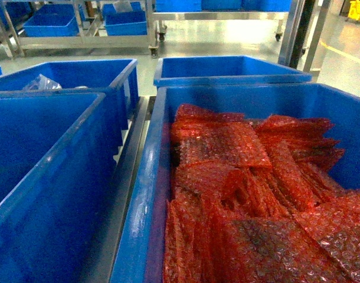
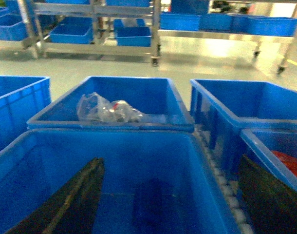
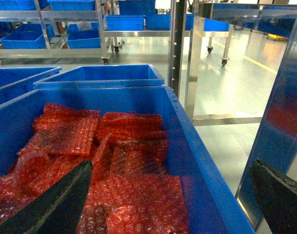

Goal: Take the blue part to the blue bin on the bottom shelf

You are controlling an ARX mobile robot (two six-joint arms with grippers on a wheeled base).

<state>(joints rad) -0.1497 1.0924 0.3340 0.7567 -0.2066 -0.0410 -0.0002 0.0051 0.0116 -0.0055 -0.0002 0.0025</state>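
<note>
The blue part shows in the left wrist view. My left gripper (image 2: 170,161) is open, its dark fingers (image 2: 75,200) spread wide above a large blue bin (image 2: 22,161). That bin holds only the blue part on its floor. My right gripper (image 3: 171,163) is open too, one finger (image 3: 61,200) over a blue bin (image 3: 197,165) filled with red bubble wrap (image 3: 134,195), the other finger (image 3: 280,195) outside its right wall. Neither gripper appears in the head view, where the same two bins (image 1: 56,194) (image 1: 141,206) stand side by side.
Behind the near bins stand two more blue bins (image 1: 118,73) (image 1: 227,68); the left one holds a clear plastic bag (image 2: 107,109). A steel roller rail (image 2: 224,183) runs between the bins. A steel upright (image 3: 175,44) rises to the right. Racks with blue crates (image 1: 50,23) stand across the floor.
</note>
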